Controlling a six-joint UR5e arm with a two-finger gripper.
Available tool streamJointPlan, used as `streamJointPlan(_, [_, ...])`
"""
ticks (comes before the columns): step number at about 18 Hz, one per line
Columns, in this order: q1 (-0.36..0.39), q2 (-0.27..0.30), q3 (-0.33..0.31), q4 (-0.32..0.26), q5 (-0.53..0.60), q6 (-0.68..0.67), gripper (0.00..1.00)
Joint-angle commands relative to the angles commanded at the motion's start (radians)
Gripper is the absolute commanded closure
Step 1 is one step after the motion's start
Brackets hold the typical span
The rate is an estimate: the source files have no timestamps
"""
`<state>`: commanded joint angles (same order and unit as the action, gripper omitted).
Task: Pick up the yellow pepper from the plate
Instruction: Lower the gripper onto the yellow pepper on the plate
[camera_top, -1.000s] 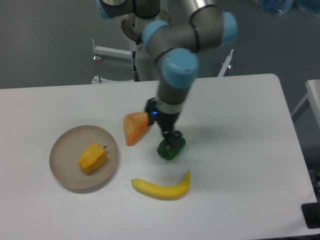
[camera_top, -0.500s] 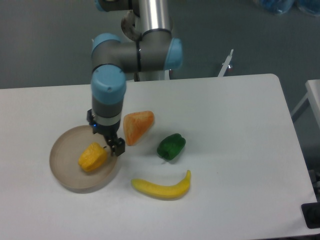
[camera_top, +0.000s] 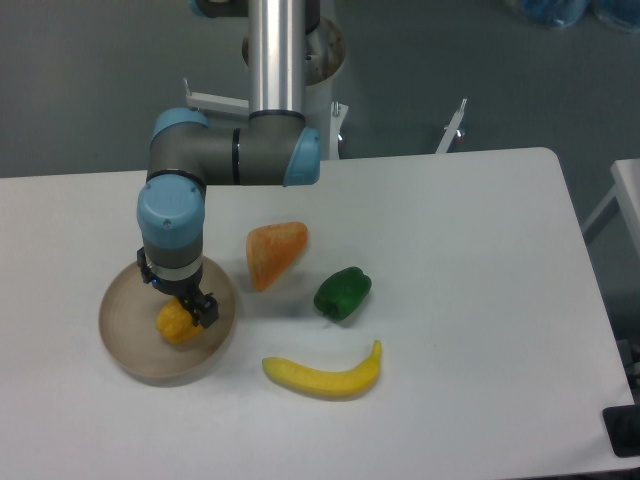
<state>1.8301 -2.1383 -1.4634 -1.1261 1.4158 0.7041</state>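
The yellow pepper (camera_top: 173, 324) lies on the beige plate (camera_top: 128, 345) at the left of the white table. My gripper (camera_top: 190, 307) hangs straight down over the plate, right above the pepper, and covers its upper right part. Its dark fingers (camera_top: 205, 309) are still above the pepper. The jaws are open, not closed on the pepper.
An orange wedge piece (camera_top: 273, 251) lies right of the plate. A green pepper (camera_top: 343, 292) lies further right. A yellow banana (camera_top: 323, 375) lies near the front. The arm's blue-capped joints (camera_top: 170, 215) stand above the plate.
The arm swung left from the green pepper to the plate. In the last half second the gripper moved further left and down toward the yellow pepper.
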Motion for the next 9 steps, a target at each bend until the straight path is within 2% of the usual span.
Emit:
streamJointPlan(1, [0.000, -0.005, 0.000, 0.009, 0.006, 0.002, 0.04])
streamJointPlan(4, [-0.012, -0.005, 0.005, 0.003, 0.051, 0.003, 0.78])
streamJointPlan(5, [-0.012, -0.002, 0.009, 0.003, 0.049, 0.002, 0.93])
streamJointPlan(6, [-0.012, 0.003, 0.014, 0.003, 0.048, 0.002, 1.00])
streamJointPlan(9, [-0.008, 0.038, 0.025, 0.002, 0.048, 0.018, 1.00])
